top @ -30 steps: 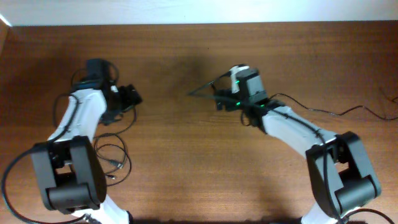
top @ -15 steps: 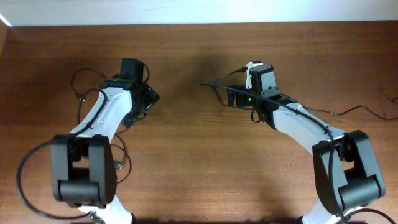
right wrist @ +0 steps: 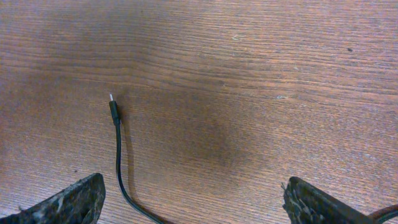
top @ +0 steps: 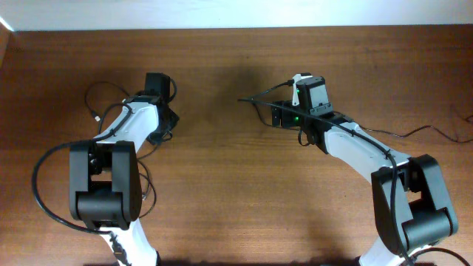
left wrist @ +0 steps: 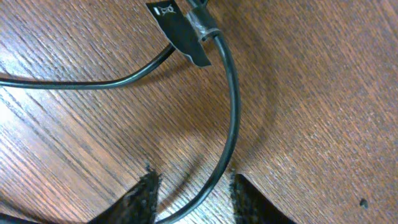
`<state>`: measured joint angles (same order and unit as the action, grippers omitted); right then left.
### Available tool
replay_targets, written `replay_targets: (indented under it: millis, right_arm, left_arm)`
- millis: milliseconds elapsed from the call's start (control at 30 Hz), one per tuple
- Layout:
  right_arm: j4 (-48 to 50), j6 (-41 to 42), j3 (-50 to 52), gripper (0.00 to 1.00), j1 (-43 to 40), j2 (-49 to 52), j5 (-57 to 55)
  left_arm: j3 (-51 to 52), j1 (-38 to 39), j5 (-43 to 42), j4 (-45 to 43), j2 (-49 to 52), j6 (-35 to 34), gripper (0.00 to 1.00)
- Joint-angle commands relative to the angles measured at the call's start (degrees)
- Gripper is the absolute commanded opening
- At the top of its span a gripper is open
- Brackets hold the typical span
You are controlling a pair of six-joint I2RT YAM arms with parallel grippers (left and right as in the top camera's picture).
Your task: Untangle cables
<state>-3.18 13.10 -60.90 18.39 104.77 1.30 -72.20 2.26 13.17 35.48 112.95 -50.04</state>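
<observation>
Several thin black cables [top: 94, 100] loop across the wooden table around my left arm. My left gripper [top: 162, 124] points down over one of them. In the left wrist view that cable [left wrist: 231, 112] curves between the fingers, close to the right finger with a gap on each side; the left gripper [left wrist: 191, 186] is open but narrow. A black tag [left wrist: 177, 28] hangs on the cable. Another cable [top: 255, 96] lies in front of my right gripper [top: 272, 111]. Its plug tip [right wrist: 112, 102] lies on the wood and its cord runs back near the left finger. My right gripper [right wrist: 193, 199] is wide open and holds nothing.
More cable loops [top: 139, 188] lie beside the left arm's base. A thin wire [top: 429, 131] trails to the right edge of the table. The white back edge [top: 236, 13] borders the table at the top.
My left gripper shifted right, then back a little left, and its jaws narrowed around the cable. The right arm moved slightly right, then stayed still.
</observation>
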Motion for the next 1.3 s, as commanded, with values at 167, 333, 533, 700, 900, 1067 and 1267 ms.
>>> replay_targets:
  millis: [167,333,533,700,900,1067,1267]
  right_arm:
    - [0.0,-0.1,-0.1,0.84,-0.2,0.6,-0.5]
    - [-1.2,2.9,-0.1,0.81,-1.7,0.6,-1.0]
    - [-5.4,7.0,-0.1,0.8,-6.5,0.6,0.0]
    - [-5.4,7.0,-0.1,0.8,-6.5,0.6,0.0]
    - [-5.4,6.9,-0.1,0.9,-6.4,0.6,5.0]
    - [-5.0,6.9,-0.1,0.99,-6.4,0.6,11.7]
    - [-4.5,7.4,-0.1,0.99,-6.4,0.6,16.8]
  left_arm:
    - [1.0,3.1,-8.0,-2.6,0.9,11.3,0.0]
    - [1.0,13.7,-10.6,-3.5,0.9,30.8,0.0]
    - [1.0,25.8,-10.7,-4.0,0.9,46.6,0.0]
    - [1.0,31.9,-10.4,-4.5,0.9,52.9,0.0]
    - [0.6,31.2,-10.2,-4.8,0.5,52.0,0.0]
    - [-0.3,29.4,-10.2,-4.3,-5.6,52.1,0.59]
    - [-0.3,28.3,-10.4,-2.8,-13.4,52.0,0.99]
